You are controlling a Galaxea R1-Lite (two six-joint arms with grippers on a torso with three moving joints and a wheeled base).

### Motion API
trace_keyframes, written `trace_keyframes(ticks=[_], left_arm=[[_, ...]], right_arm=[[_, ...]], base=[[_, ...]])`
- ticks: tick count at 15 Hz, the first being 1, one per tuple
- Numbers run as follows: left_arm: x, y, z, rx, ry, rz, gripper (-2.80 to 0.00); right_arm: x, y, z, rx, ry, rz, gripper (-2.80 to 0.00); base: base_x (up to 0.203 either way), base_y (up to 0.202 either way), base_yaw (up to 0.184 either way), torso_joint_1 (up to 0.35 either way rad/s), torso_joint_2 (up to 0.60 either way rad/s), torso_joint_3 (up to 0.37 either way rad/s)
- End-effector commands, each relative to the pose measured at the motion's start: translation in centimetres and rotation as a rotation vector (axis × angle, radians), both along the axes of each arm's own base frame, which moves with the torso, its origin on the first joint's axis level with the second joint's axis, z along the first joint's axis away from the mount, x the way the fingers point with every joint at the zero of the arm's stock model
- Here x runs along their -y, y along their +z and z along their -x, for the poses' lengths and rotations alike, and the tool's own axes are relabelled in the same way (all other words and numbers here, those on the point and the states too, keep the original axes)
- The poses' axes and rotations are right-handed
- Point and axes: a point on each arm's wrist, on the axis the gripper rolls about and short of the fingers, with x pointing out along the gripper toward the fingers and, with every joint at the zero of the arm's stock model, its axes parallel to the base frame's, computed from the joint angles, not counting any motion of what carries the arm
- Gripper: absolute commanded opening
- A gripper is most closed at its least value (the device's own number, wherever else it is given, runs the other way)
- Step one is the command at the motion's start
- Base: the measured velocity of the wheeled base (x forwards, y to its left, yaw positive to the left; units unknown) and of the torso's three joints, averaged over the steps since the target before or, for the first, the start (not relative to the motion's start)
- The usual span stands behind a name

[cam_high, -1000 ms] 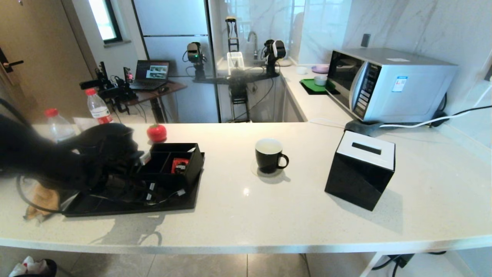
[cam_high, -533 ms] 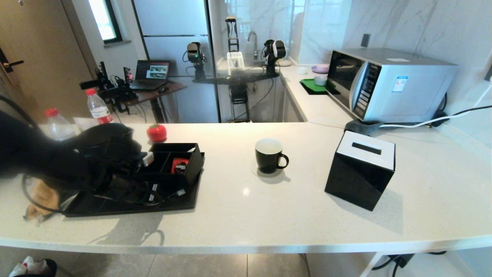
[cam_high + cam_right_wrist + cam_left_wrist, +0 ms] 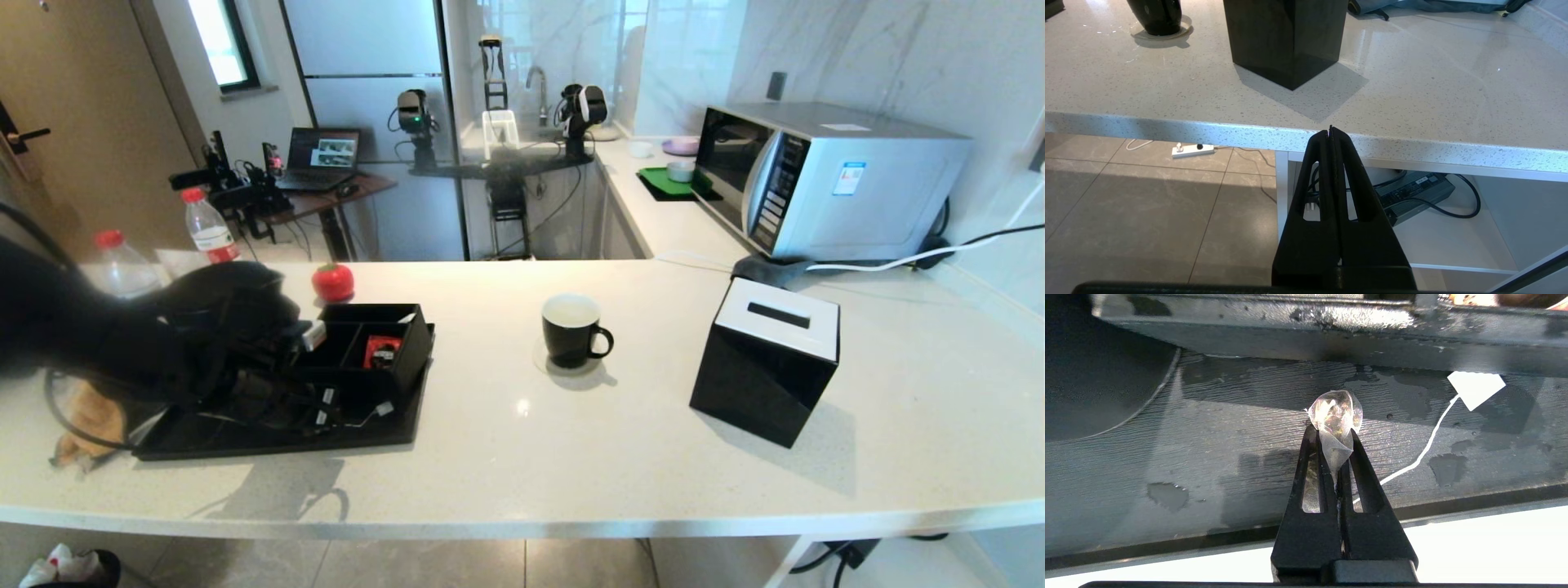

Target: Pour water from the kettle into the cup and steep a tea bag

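Tea-bag pickup in hand: your left gripper (image 3: pixel 1336 435) is pinched tight on the tea bag (image 3: pixel 1336 414) over the black tray (image 3: pixel 1208 457) by the counter's left edge; next, lift clear and carry to the cup (image 3: pixel 571 329) mid-counter.

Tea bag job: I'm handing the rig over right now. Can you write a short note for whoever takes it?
Left end effector: shut on the tea bag, down on the black tray at the counter's left. The string and its white tag lie loose on the tray.
Right end effector: shut, empty, parked above the counter edge.
The cup stands mid-counter on a clear coaster, left of the black tissue box. The kettle is hidden behind the left arm in the head view.
Done: tea bag gripped. I cannot tell whether the cup holds water.
Left: lift the bag, carry it to the cup, lower it in, steep.
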Motion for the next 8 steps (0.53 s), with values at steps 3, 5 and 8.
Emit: trace_keyframes(ticks=[3,5,8], left_arm=[[0.0,1.4,0.4,0.040,0.001,0.000,-2.80],[0.0,2.4,0.7,0.071,0.003,-0.002,-2.80],[0.0,4.3,1.4,0.129,0.017,-0.024,-2.80]], right_arm=[[0.0,0.0,0.0,-0.002,0.001,0.001,-2.80],[0.0,0.0,0.0,-0.002,0.001,0.001,-2.80],[0.0,0.0,0.0,-0.002,0.001,0.001,-2.80]], base=[[0.000,0.000,0.000,0.000,0.00,0.000],[0.000,0.000,0.000,0.000,0.00,0.000],[0.000,0.000,0.000,0.000,0.00,0.000]])
